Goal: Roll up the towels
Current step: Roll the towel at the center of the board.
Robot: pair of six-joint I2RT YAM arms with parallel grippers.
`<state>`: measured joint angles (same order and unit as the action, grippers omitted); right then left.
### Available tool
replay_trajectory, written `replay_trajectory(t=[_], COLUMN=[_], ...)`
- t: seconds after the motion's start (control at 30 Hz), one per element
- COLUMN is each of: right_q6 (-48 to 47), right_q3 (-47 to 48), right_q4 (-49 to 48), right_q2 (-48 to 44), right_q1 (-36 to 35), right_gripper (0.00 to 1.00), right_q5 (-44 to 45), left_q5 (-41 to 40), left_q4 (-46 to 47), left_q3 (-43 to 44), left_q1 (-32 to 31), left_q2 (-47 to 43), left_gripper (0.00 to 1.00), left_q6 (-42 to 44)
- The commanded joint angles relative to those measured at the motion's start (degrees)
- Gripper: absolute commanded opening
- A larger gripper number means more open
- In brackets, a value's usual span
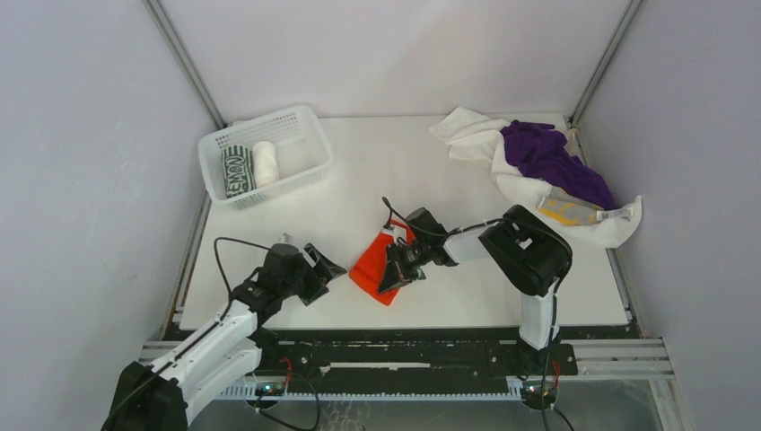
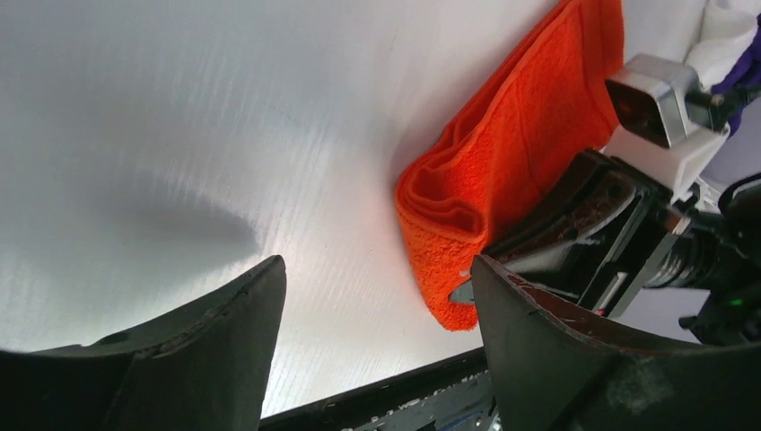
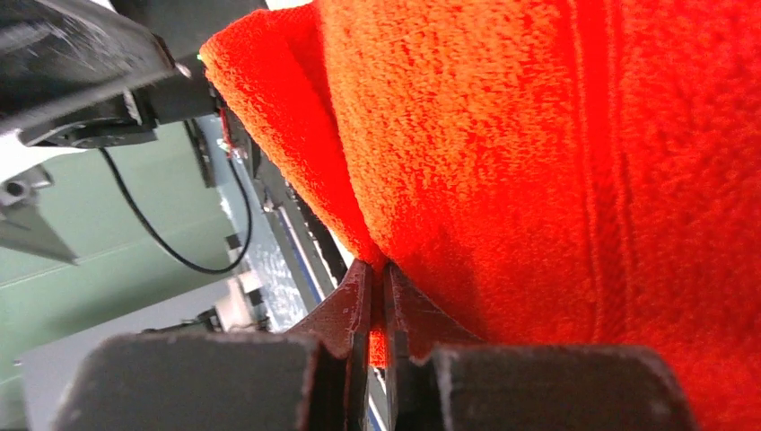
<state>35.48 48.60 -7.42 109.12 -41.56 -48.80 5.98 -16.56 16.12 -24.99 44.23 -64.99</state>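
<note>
Pinching the orange-red towel (image 3: 538, 162) by its edge, the right gripper (image 3: 386, 278) has its fingers pressed tight, its forearm stretched low and leftward from a raised elbow. The towel lies folded near the middle of the table's (image 1: 449, 180) near edge. The left gripper (image 2: 377, 269) has its fingers spread wide and empty just left of the towel, its arm low.

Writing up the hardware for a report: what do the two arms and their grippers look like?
The left arm and right arm have white links between bulky black joint housings, with thin black cables looping loose. The left gripper and right gripper carry dark, matte, wedge-shaped fingers.
</note>
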Motion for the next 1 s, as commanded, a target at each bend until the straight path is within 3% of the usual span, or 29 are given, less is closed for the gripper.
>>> replay_trajectory(t=[0.0, 0.4, 0.97], right_q6=[6.4, 8.8, 7.8], right_q3=[-0.5, -0.4, 0.6], right_q4=[-8.0, -9.8, -7.7], right_q2=[2.3, 6.5, 5.1], right_q1=[1.5, 2.8, 2.9], right_gripper=[0.0, 0.0, 0.0], right_q5=[-6.4, -7.7, -6.7], left_q5=[4.7, 6.7, 6.4], left_q4=[7.9, 18.9, 19.7], left_q3=[-3.7, -6.2, -5.4], left_q1=[-0.2, -1.8, -2.4], left_q2=[0.3, 7.2, 22.9], left_gripper=[0.79, 0.77, 0.55], left_q6=[-1.5, -5.0, -7.7])
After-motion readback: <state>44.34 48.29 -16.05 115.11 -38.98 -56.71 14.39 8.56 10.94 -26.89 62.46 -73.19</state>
